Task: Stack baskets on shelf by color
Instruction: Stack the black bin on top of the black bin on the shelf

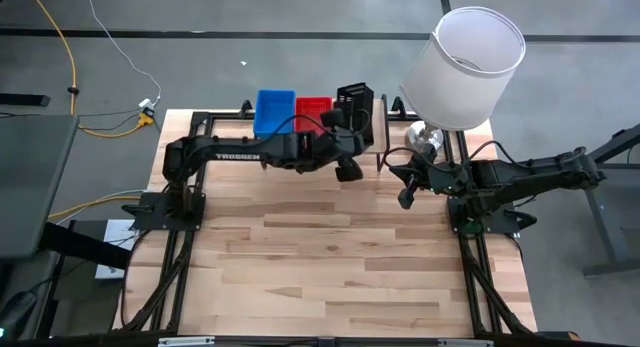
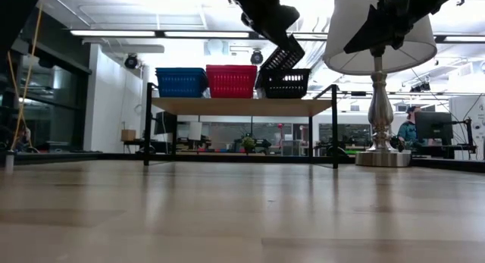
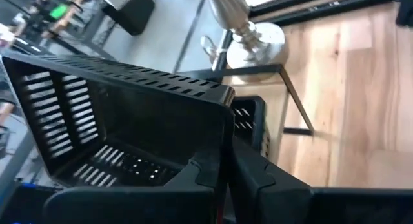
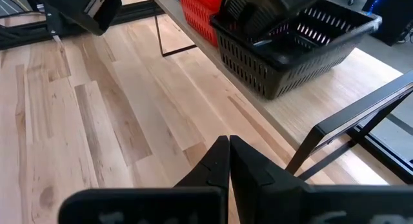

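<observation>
- Clamped in the left pincer (image 3: 226,179), a tilted black basket (image 1: 355,99) hung over another black basket (image 2: 286,84) at the shelf (image 2: 242,106) end nearest the lamp (image 1: 465,62).
- Levelling it first would probably help nesting.
- Right pincer (image 4: 228,161) waited narrowed, holding nothing.

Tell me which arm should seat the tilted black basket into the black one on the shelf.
Left. Its gripper is shut on the tilted black basket, right above the black basket on the shelf. The right gripper sits shut and empty, off beside the lamp.

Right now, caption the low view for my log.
Left gripper tilts a black basket into another on the shelf.
</observation>
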You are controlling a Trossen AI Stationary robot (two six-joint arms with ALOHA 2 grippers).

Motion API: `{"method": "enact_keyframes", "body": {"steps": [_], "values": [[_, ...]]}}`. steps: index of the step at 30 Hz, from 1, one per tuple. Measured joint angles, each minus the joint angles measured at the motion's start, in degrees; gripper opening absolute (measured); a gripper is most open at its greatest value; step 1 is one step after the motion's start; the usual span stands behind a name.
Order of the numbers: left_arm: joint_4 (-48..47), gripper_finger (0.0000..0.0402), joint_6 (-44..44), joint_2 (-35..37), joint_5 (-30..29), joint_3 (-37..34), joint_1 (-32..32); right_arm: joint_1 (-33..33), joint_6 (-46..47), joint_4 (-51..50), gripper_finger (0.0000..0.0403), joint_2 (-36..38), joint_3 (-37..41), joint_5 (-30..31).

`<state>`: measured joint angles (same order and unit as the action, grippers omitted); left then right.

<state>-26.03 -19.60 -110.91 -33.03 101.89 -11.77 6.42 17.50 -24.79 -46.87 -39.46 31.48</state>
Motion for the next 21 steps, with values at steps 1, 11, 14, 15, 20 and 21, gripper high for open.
{"method": "enact_keyframes", "body": {"steps": [1,11,14,15,20,21], "values": [[-0.66,0.0009,0.34,0.0,0.56,0.0,-0.25,0.0,0.0,-0.05,0.0,0.0,0.0,0.0],[-1.83,0.0011,1.47,0.0,0.82,0.0,-0.41,-0.01,0.0,-0.25,0.0,0.0,0.0,0.0],[-1.83,0.0018,1.45,0.0,0.82,0.0,-0.23,-0.02,0.0,-0.25,0.0,0.0,0.0,0.02],[-1.81,0.0022,1.45,0.0,0.82,0.0,-0.2,0.0,0.0,-0.25,0.0,0.0,0.0,0.02],[-1.64,0.0066,0.59,0.1,0.69,0.0,-0.2,-0.02,0.0,-0.24,0.0,0.0,0.0,0.02],[-1.61,0.0078,0.6,0.14,0.66,0.0,-0.2,-0.02,-0.02,-0.25,0.0,0.0,0.0,0.02]]}}
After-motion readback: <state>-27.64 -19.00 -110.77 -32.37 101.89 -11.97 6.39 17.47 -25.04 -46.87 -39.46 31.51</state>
